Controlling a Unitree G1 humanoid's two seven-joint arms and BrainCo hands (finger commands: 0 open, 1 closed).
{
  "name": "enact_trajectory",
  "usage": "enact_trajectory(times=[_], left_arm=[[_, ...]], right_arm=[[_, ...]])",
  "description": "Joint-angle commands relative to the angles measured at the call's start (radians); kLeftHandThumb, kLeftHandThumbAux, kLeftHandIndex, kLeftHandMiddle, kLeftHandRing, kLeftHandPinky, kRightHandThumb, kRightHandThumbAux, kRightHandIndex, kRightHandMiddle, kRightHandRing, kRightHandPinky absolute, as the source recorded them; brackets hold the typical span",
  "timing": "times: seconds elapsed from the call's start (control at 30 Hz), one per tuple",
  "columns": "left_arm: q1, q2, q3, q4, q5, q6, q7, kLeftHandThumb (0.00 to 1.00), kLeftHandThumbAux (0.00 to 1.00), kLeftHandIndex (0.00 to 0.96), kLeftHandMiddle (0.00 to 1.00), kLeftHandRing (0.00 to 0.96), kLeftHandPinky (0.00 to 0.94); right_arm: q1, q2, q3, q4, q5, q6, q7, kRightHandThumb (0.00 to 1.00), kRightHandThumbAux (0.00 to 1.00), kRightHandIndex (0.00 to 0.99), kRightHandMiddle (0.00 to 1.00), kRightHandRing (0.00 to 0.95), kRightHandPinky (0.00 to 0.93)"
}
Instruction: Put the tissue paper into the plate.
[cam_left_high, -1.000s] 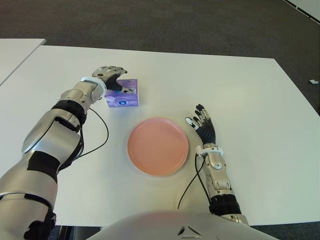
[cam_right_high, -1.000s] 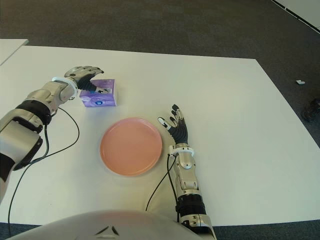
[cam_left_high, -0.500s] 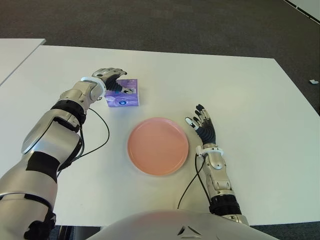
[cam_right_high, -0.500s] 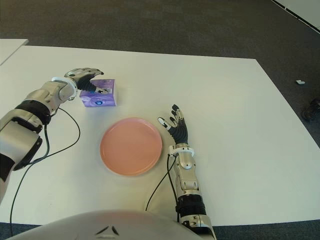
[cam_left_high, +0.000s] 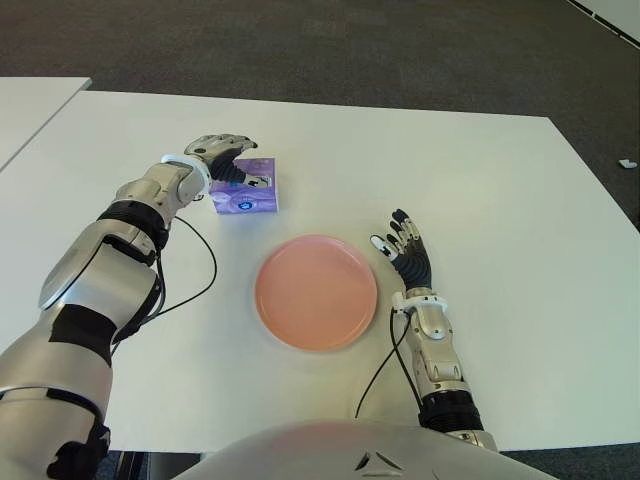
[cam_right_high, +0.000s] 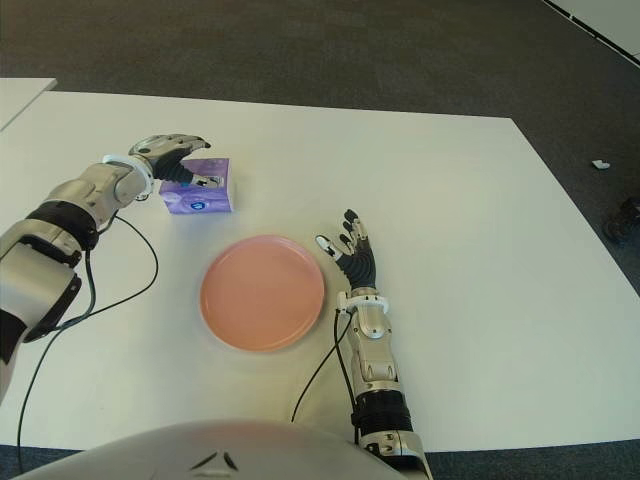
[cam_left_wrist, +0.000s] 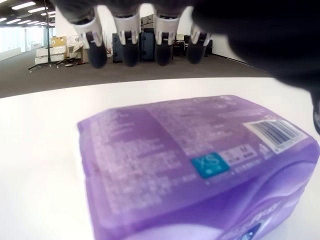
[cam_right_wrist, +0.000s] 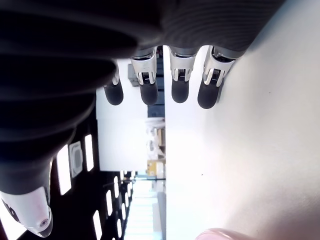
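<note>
A purple tissue pack lies flat on the white table, behind and to the left of the empty pink plate. My left hand hovers over the pack's left end with its fingers spread. In the left wrist view the fingertips hang above the far edge of the tissue pack without closing on it. My right hand shows just right of the plate, idle, fingers straight and spread, holding nothing.
A black cable loops on the table left of the plate. A second white table stands at the far left. Dark carpet lies beyond the table's far edge.
My left hand has edged slightly to the right over the tissue pack. The pack, the plate and the right hand have not moved.
</note>
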Motion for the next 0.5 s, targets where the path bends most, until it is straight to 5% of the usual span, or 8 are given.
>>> enact_trajectory(times=[0.03, 0.5], left_arm=[[0.027, 0.009, -0.018, 0.003, 0.023, 0.000, 0.015, 0.124, 0.262, 0.000, 0.000, 0.000, 0.000], [0.029, -0.047, -0.095, 0.060, 0.103, 0.085, 0.058, 0.118, 0.262, 0.000, 0.000, 0.000, 0.000]], right_arm=[[0.044, 0.003, 0.002, 0.037, 0.008, 0.070, 0.001, 0.024, 0.653, 0.000, 0.000, 0.000, 0.035], [0.048, 0.002, 0.002, 0.033, 0.006, 0.066, -0.001, 0.024, 0.644, 0.000, 0.000, 0.000, 0.033]])
